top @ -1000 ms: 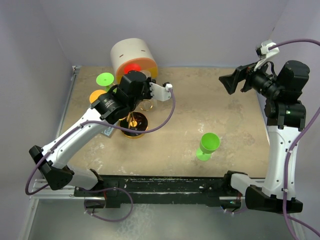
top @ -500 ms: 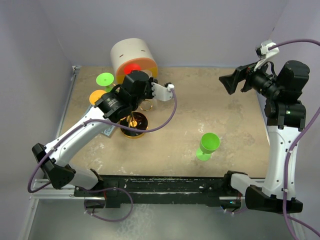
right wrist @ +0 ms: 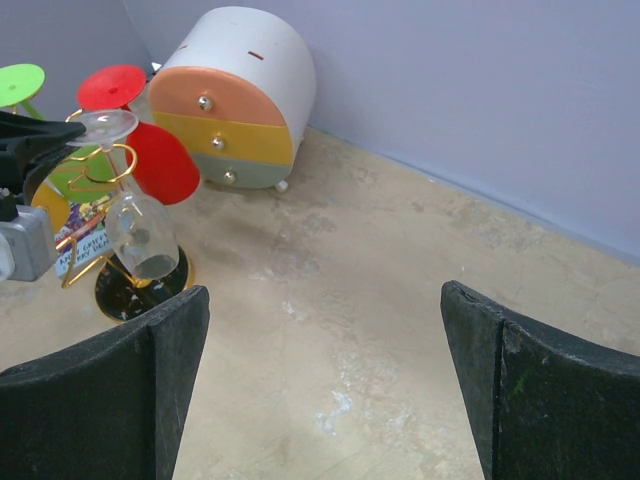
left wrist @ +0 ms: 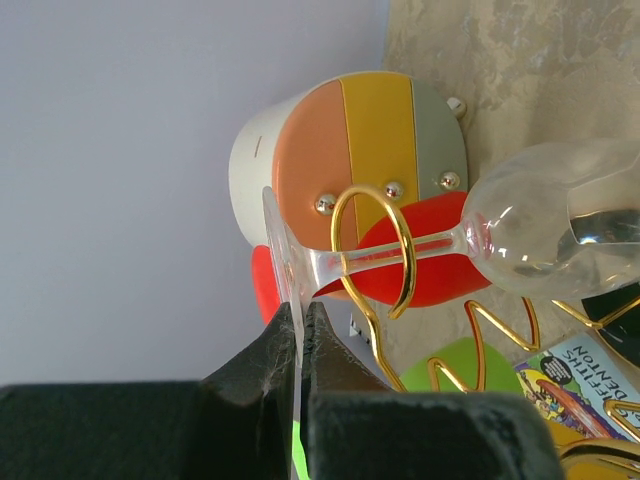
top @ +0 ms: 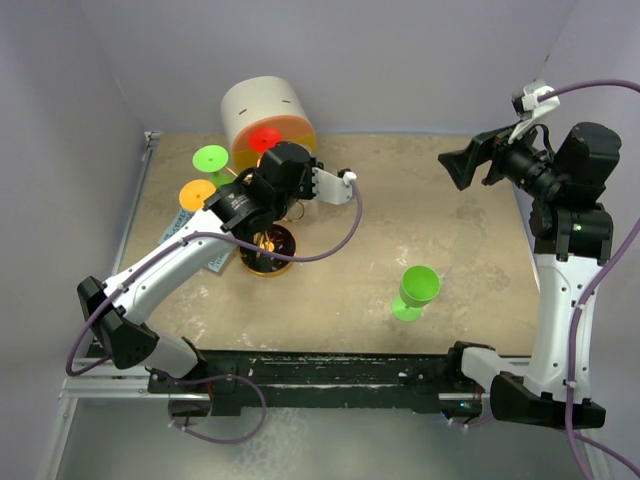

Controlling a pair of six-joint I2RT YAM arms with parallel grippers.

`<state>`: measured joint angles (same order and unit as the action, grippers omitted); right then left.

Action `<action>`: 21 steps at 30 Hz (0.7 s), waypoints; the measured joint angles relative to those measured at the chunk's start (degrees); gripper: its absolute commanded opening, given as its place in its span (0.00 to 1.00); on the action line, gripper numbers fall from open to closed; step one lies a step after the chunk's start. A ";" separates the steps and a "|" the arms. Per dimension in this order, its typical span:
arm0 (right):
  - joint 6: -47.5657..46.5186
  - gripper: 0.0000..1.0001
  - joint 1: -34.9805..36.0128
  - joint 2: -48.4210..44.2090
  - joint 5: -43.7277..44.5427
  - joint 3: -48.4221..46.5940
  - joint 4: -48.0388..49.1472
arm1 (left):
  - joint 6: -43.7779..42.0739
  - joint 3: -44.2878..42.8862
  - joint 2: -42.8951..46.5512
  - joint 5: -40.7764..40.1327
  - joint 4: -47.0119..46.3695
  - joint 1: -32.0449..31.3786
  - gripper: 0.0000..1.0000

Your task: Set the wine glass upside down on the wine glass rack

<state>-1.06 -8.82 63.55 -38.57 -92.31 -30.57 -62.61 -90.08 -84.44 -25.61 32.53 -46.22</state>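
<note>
My left gripper [left wrist: 300,322] is shut on the round foot of a clear wine glass [left wrist: 535,230]. The glass hangs bowl-down, its stem passing through a gold ring loop [left wrist: 378,250] of the wine glass rack [top: 266,247]. In the right wrist view the clear glass [right wrist: 140,235] hangs over the rack's black base [right wrist: 135,288], with the left gripper's fingers [right wrist: 30,140] at its foot. In the top view the left gripper [top: 292,200] is above the rack. My right gripper [right wrist: 325,380] is open, empty and raised at the far right [top: 462,165].
Red [top: 265,138], green [top: 210,157] and orange [top: 197,192] glasses hang upside down on the rack. A cream-and-orange cylinder [top: 262,108] lies behind it. A green wine glass [top: 415,290] stands upright at the table's centre right. A printed card [left wrist: 575,380] lies by the rack's base.
My left arm has moved slightly down and to the right with the clear glass. The right arm has not moved.
</note>
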 measured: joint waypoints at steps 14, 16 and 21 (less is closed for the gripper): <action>0.02 1.00 0.00 -0.31 -0.02 0.00 0.02 | 1.05 -0.02 -0.22 4.07 0.68 -0.81 0.00; 0.02 1.00 0.00 -0.31 -0.02 0.00 0.02 | 1.14 -0.02 -0.22 4.44 1.05 -0.81 0.00; 0.00 1.00 0.00 -0.35 -0.02 0.02 0.04 | 1.73 -0.02 -0.22 4.74 1.40 -0.81 0.00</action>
<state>-1.06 -8.82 63.20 -38.59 -92.29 -30.52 -60.88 -90.11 -84.66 -20.86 33.93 -47.03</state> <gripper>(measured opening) 0.998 0.029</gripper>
